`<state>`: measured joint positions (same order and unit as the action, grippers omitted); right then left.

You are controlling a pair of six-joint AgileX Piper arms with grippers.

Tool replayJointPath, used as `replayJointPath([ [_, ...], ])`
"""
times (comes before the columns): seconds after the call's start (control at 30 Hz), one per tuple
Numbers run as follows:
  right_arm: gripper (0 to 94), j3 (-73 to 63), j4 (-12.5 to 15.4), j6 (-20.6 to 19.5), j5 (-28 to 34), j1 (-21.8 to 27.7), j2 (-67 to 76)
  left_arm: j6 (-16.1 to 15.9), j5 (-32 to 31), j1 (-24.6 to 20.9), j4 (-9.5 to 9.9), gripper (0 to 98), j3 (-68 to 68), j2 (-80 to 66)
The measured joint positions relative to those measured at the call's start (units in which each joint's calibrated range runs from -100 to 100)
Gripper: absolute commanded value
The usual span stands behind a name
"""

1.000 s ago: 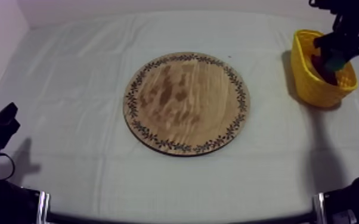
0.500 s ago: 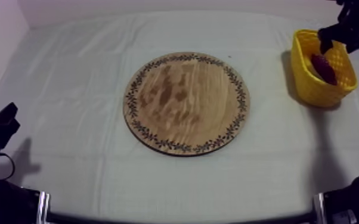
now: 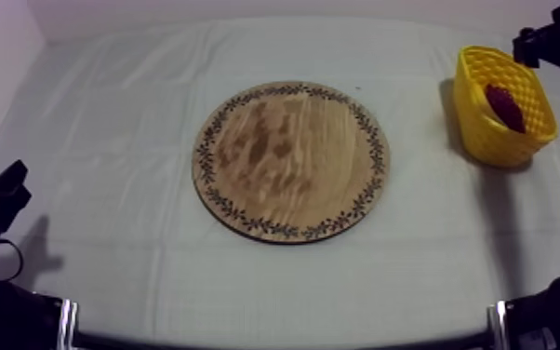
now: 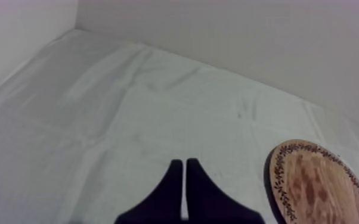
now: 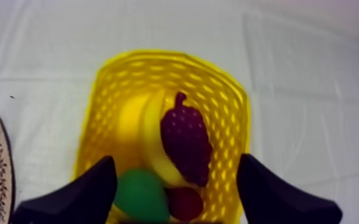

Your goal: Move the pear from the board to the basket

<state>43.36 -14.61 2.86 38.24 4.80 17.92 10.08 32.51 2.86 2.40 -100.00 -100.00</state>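
Right gripper [image 5: 176, 162] had lifted clear of the yellow basket [image 5: 229, 95]. A second earlier it was down inside; half a second earlier, at the rim. It now hung above the basket, by the far corner, fingers spread wide with nothing between them. Pear [image 5: 139, 193] lay in the basket at the end nearest those fingers, touching the small red fruit [image 5: 185, 202]. Bunch of grapes [image 5: 186, 143] lay on the banana [image 5: 149, 128]. Wooden board [image 3: 291, 160] unshifted in the middle of the table [image 3: 107, 121]. Left gripper [image 4: 183, 164] low at its side as before, fingers pressed together on nothing.
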Motion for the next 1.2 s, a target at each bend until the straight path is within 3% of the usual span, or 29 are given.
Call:
replayJointPath([
  [0.17,51.2,9.30,0.87,0.98,-9.36,-0.90,10.52,0.00,0.00,0.00,0.00,0.1,0.00,0.00],
  [0.43,36.6,24.12,6.79,4.94,-16.77,-3.16,27.88,0.00,0.00,0.00,0.00,0.1,0.00,0.00],
  [0.57,29.6,31.49,12.33,8.97,-18.07,-3.74,36.74,0.00,0.00,0.00,0.00,0.1,0.00,0.00],
  [0.83,5.9,46.09,28.14,23.09,-18.13,-3.78,55.03,0.00,0.00,0.00,0.00,0.1,0.00,0.00],
  [0.93,2.3,50.88,31.29,27.10,-17.45,-3.89,61.65,0.00,0.00,0.00,0.00,0.1,0.00,0.00],
  [1.1,0.7,55.51,30.88,30.39,-14.38,-4.96,70.12,0.00,0.00,0.00,0.00,0.1,0.00,0.00],
  [1.2,0.4,56.14,26.28,30.47,-9.50,-5.36,74.48,0.00,0.00,0.00,0.00,0.1,0.00,0.00],
])
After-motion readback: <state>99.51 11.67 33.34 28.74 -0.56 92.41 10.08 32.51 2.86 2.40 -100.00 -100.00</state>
